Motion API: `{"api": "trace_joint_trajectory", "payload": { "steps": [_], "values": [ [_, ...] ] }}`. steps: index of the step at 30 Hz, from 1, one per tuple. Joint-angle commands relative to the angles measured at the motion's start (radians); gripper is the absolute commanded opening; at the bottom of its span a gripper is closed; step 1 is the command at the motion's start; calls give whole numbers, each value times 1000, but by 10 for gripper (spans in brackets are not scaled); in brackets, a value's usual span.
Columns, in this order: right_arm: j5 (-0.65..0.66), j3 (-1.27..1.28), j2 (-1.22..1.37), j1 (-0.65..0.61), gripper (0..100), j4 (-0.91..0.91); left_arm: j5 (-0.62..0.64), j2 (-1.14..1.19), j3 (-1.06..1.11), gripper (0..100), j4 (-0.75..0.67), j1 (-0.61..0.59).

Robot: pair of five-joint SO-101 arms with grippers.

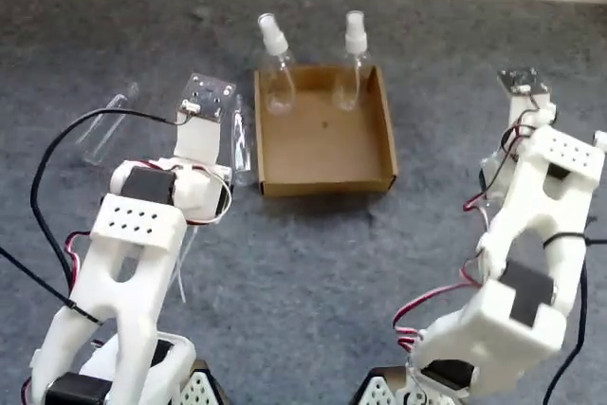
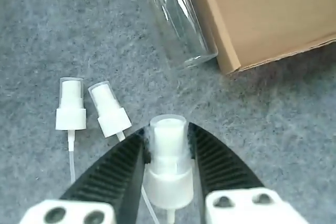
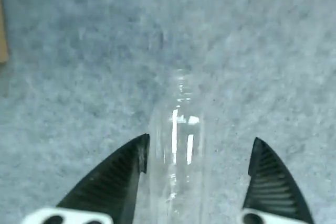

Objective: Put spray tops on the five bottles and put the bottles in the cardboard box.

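white plastic spray top (image 2: 168, 177) is pinched in the left hand (image 2: 166, 131), near a front corner of the cardboard box (image 1: 322, 139). two loose tops (image 2: 71, 111) lie by it on the grey counter (image 1: 313, 272). a clear bottle (image 2: 181, 22) lies just beside the box's side wall. two capped bottles (image 1: 275, 73) stand inside at the far wall. well off from the box, the right hand (image 3: 200, 141) gapes open around a lying bottle (image 3: 178, 145).

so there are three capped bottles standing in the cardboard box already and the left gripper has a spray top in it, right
Not quite. The high view shows two capped bottles standing in the cardboard box, not three. The rest holds: the left gripper does have a spray top in it.
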Motion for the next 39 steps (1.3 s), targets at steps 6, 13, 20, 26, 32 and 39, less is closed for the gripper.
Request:
{"api": "trace_joint_trajectory", "payload": {
  "steps": [6,13,20,26,32,39],
  "values": [
    [-11,-85,150,-13,238,10,5,-33,-4,14,-20,13],
    [-11,-88,153,-13,104,8,5,-30,-4,14,-28,13],
    [-17,-156,62,-44,4,99,9,-38,-8,14,-25,12],
    [-169,-274,-243,-289,4,257,11,-102,-22,14,-21,10],
    [-321,-81,-555,-750,4,194,14,-395,-21,14,-21,-133],
    [-367,417,-785,-1150,4,-182,219,-754,-18,11,-63,-329]
  ]
}}
